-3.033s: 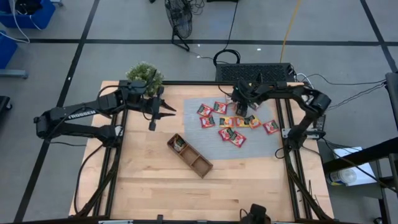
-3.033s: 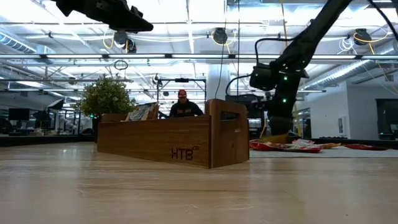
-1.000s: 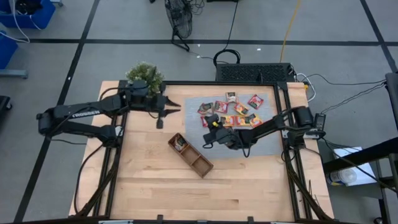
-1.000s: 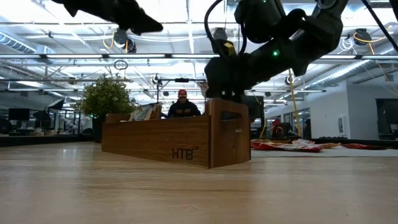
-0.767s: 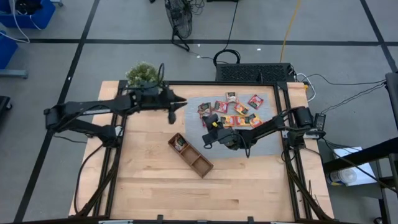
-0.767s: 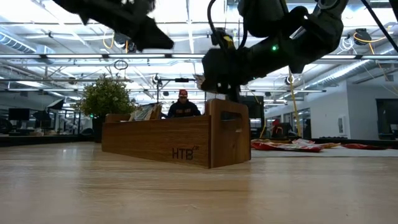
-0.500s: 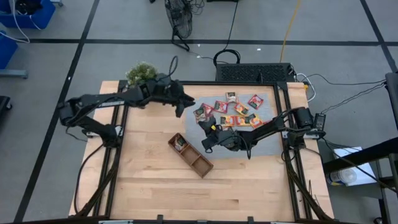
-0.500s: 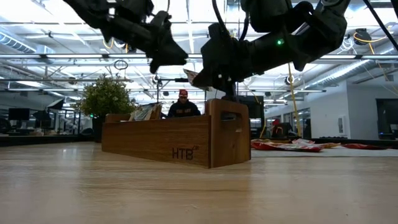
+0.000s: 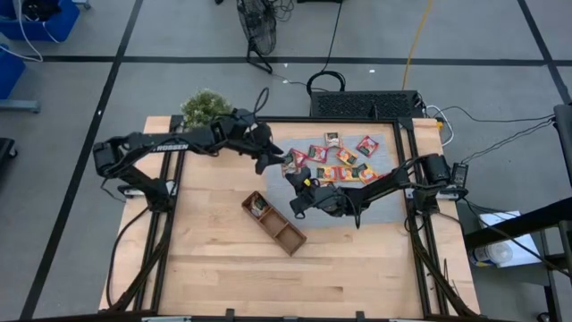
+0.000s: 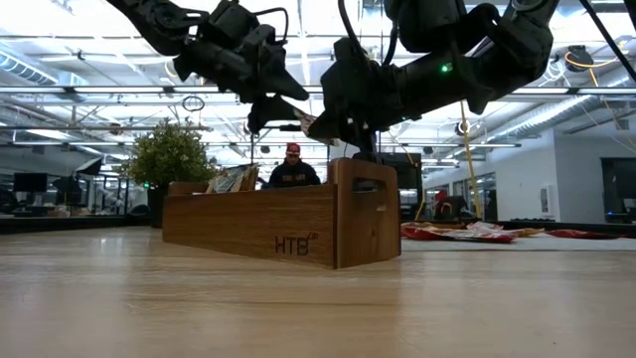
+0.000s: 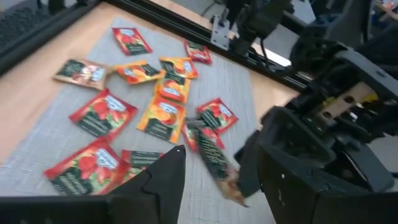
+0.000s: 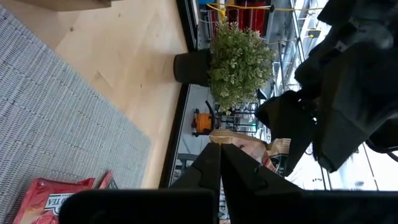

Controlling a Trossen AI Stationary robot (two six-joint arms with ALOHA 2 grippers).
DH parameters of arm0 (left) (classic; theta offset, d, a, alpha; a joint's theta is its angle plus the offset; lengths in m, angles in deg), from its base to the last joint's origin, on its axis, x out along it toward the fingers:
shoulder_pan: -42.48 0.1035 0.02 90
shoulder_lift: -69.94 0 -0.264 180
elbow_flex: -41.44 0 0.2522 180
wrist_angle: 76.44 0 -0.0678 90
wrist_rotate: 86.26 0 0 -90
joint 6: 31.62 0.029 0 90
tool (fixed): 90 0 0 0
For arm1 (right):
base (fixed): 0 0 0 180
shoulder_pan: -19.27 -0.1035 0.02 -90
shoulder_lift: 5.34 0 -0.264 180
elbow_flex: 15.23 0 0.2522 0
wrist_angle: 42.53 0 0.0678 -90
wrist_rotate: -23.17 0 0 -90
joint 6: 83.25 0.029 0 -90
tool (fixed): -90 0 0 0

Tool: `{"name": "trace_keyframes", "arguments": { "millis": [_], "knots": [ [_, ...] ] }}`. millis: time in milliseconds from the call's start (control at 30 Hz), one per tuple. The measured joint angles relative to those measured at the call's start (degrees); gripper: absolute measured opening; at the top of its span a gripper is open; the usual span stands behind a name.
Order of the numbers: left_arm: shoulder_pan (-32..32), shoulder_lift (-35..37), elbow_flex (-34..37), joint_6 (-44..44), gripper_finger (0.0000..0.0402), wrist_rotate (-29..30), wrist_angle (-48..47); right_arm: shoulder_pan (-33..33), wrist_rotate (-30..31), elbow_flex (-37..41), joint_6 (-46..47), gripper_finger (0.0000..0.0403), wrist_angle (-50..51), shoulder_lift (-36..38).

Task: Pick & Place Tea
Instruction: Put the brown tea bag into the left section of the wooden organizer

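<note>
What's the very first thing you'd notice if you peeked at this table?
Two dark robot arms meet above the grey mat. The right gripper pinches a dark tea sachet, with the open left gripper close by. Bright tea sachets lie scattered on the mat, beside a wooden tray.

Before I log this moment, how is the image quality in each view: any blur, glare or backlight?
High view: even light, sharp. Low view: bright ceiling lights backlight both arms into silhouettes; the tray is crisp. Left wrist view: the left claw and the right claw are soft, but the sachets read clearly. Right wrist view: the plant is clear, while the ceiling area glares.
</note>
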Motion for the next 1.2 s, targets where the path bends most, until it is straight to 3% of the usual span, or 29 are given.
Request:
{"name": "trace_keyframes", "arguments": {
  "millis": [233,433,567,733,867,1000,1100,1200],
  "knots": [
    [-2.26,0.00,0.00,0.81,0.0180,0.93,-0.66,0.00,-0.01,-0.02,-0.13,0.0000,-1.52,0.00],
    [-2.06,-0.04,0.00,0.67,0.0142,1.69,-0.76,-0.09,0.00,-0.02,-0.17,0.0000,-1.52,0.00],
    [-1.83,-0.63,-0.04,1.27,0.0092,2.05,-0.31,-0.13,-0.01,-0.02,-0.07,0.0000,-1.50,0.00],
    [-1.75,-0.59,-0.05,8.69,0.0010,2.20,0.22,-0.54,0.00,-0.02,0.95,0.0000,-1.49,0.00],
    [-1.61,0.65,-0.04,20.70,0.0004,1.30,-2.34,-1.54,-0.02,-0.07,12.11,0.0000,-1.54,0.00],
    [-1.33,4.35,-0.05,40.32,0.0003,1.84,-9.95,-2.39,1.54,-0.07,27.00,0.0000,-1.11,0.19],
    [-1.42,6.44,0.53,52.09,0.0003,1.28,-17.17,-2.87,4.27,-0.07,31.71,0.0000,-0.96,0.26],
    [-1.14,8.08,1.14,63.42,0.0003,-4.16,-26.49,-3.08,6.19,-0.07,32.83,0.0000,-0.66,0.28]
  ]
}}
